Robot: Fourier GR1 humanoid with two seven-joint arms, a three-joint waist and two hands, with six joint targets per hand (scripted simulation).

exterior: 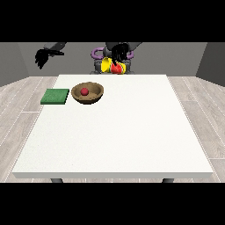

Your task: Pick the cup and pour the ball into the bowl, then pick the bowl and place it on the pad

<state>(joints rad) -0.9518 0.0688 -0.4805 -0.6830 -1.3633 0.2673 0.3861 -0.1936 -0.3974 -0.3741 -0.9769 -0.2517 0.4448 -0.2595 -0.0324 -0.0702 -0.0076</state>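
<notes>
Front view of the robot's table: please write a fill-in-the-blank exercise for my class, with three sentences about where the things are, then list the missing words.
1. The red ball lies inside the ____.
2. The green pad lies on the white table, on the view's ____ side of the brown bowl.
3. The hand at the view's left is raised beyond the table's edge and holds ____.

Missing words: bowl; left; nothing

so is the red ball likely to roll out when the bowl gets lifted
Probably not if kept level: the red ball sits low inside the brown bowl, under its raised rim. Being round, it would likely roll around, and might escape on a steep tilt.
</notes>
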